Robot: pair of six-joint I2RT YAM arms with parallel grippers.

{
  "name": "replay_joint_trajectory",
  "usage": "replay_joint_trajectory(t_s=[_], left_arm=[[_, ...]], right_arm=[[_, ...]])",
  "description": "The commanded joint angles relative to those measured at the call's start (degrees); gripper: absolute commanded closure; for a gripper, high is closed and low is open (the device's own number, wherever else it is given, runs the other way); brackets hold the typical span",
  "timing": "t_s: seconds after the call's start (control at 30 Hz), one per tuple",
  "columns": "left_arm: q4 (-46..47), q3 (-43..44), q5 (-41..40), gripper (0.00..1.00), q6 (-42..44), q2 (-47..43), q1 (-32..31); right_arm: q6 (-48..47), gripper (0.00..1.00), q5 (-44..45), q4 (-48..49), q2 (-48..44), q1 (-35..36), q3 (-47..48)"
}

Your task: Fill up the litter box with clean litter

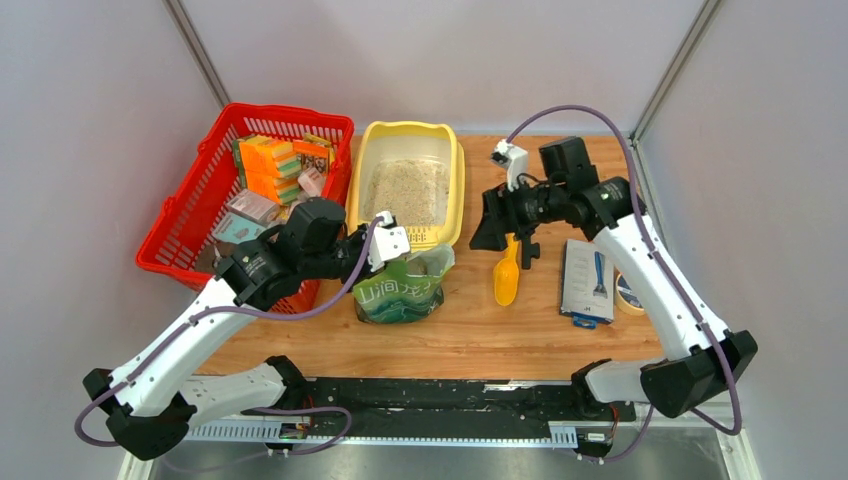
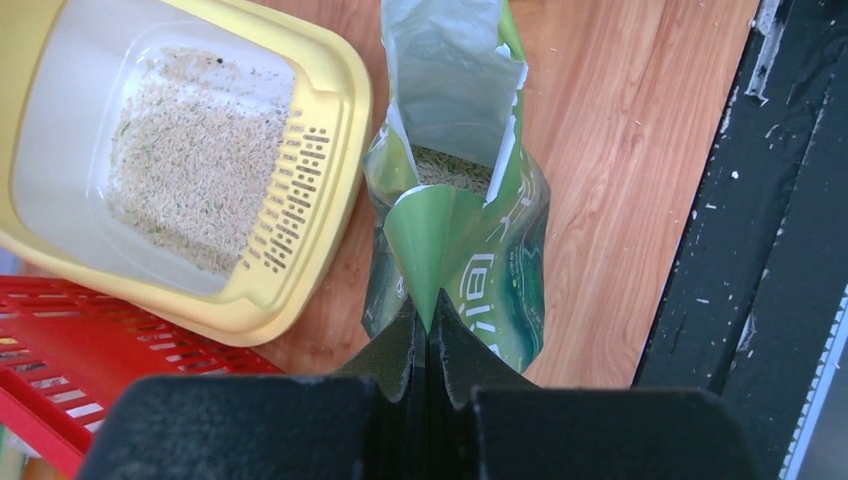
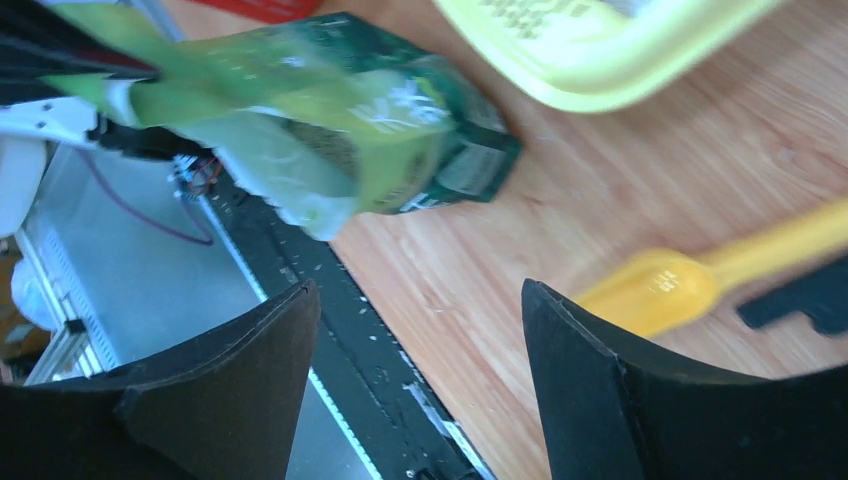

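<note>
One litter box (image 1: 404,129); one green pouch (image 1: 400,295); one yellow scoop (image 1: 506,280); one red basket (image 1: 185,230) (packed full).

The box (image 1: 404,129) is a pale yellow tray with rounded corners. It sits flat at the back of the counter (image 1: 500,335), slotted lip nearest me. Litter (image 1: 404,190), beige and grainy, thinly covers most of its floor, with bare plastic at the far end. More seems to lie inside the open green pouch (image 1: 398,296) just beside the lip.
</note>
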Motion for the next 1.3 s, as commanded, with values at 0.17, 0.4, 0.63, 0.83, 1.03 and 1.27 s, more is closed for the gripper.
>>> replay_joint_trajectory(t_s=[0.17,0.4,0.63,0.83,1.03,1.27], left_arm=[[7.76,3.15,6.19,1.0,-5.65,0.25,-0.03],[8.55,4.21,7.07,1.0,-6.36,1.12,-0.03],[8.73,6.93,7.78,1.0,-6.62,2.44,-0.12],[9.08,9.65,8.3,1.0,-6.62,3.76,-0.2],[9.17,12.55,10.59,1.0,-7.5,5.43,-0.38],[8.99,13.7,11.73,1.0,-7.06,7.45,-1.17]], right_arm=[[15.29,0.3,5.55,8.5,1.73,8.82,-3.78],[16.87,0.41,8.81,8.06,4.99,13.21,-2.54],[16.35,0.52,13.53,6.49,5.69,16.99,-1.14],[15.29,0.91,17.07,4.55,4.29,16.99,-2.11],[13.97,1.0,17.33,4.2,2.97,16.99,1.84],[11.78,1.0,14.88,4.72,0.25,16.82,0.72]])
